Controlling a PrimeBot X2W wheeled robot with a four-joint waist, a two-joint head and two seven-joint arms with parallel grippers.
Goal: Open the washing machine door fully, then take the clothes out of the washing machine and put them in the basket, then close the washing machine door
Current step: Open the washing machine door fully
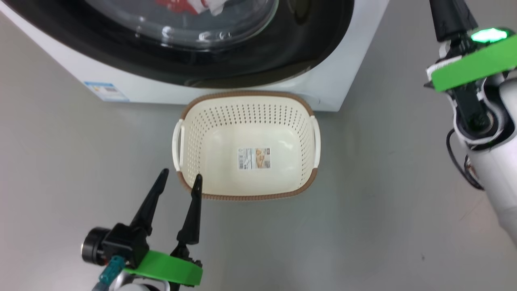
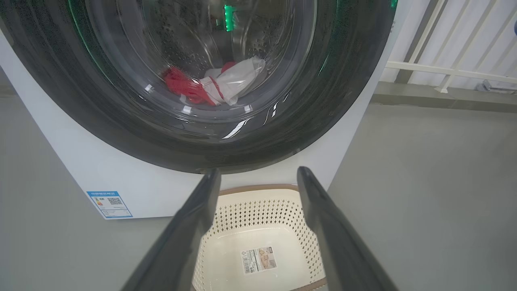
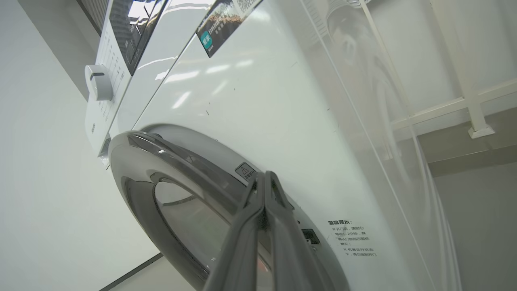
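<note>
The clothes [image 2: 210, 87], red and white fabric, lie in the perforated steel drum [image 2: 181, 52] behind the bulging clear glass of the black-rimmed washing machine door [image 2: 101, 121]. Before the white washing machine [image 2: 72, 169] stands the cream basket [image 1: 210, 121], rectangular, with perforated walls and brown woven-look rim, a label sticker [image 1: 253, 158] on its bottom. Your left tool [image 1: 180, 174] hangs spread open and empty at its near corner; your right tool [image 3: 265, 180] is pinched together on nothing at the door's edge
</note>
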